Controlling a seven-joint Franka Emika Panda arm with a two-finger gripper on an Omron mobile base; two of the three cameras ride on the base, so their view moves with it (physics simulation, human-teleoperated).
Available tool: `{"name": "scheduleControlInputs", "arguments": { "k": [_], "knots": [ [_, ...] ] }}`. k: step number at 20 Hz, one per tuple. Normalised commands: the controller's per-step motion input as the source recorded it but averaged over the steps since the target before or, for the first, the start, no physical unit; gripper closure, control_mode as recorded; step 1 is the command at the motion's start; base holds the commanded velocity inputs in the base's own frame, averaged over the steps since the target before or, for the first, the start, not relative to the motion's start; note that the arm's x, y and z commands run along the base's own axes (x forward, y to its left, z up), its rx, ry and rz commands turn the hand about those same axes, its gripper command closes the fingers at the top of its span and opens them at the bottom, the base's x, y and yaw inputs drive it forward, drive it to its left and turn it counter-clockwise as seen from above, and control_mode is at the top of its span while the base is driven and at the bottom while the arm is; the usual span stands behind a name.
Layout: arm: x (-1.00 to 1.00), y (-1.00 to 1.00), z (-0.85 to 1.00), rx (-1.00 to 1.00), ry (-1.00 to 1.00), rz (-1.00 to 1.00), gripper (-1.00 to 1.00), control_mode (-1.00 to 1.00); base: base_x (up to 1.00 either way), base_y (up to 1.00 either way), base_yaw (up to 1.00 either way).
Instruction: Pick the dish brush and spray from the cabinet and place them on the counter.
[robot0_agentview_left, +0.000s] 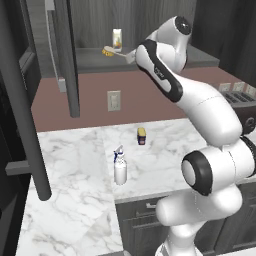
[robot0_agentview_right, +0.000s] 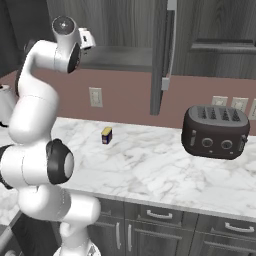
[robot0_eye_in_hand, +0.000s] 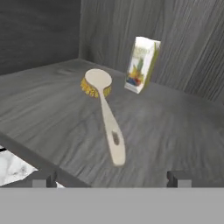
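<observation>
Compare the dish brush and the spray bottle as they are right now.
The dish brush lies flat on the cabinet shelf, beside a small carton; the spray bottle stands upright on the marble counter. The brush is long and thin with a yellow bristle head; the bottle is stout with a blue nozzle. Both are mostly white, and neither is held.

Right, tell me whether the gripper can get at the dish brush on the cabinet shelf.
Probably yes. The gripper is open, facing the dish brush, which lies flat on the shelf with bare shelf between. The carton stands behind it, clear.
</observation>
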Motion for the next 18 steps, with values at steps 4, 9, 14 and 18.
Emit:
{"name": "scheduleControlInputs", "arguments": {
  "k": [4, 9, 14, 18],
  "knots": [
    [0.52, 0.03, 0.00, -0.03, 0.19, 0.01, -1.00, -1.00, 0.00, 0.00, 0.00],
    [0.50, 0.11, 0.00, -0.03, 0.13, 0.01, -1.00, -1.00, 0.00, 0.00, 0.00],
    [0.19, 0.35, -0.03, -0.01, 0.05, 0.03, -1.00, -1.00, 0.00, 0.00, 0.00],
    [0.07, 0.22, -0.05, 0.00, 0.06, 0.01, -1.00, -1.00, 0.00, 0.00, 0.00]
  ]
}}
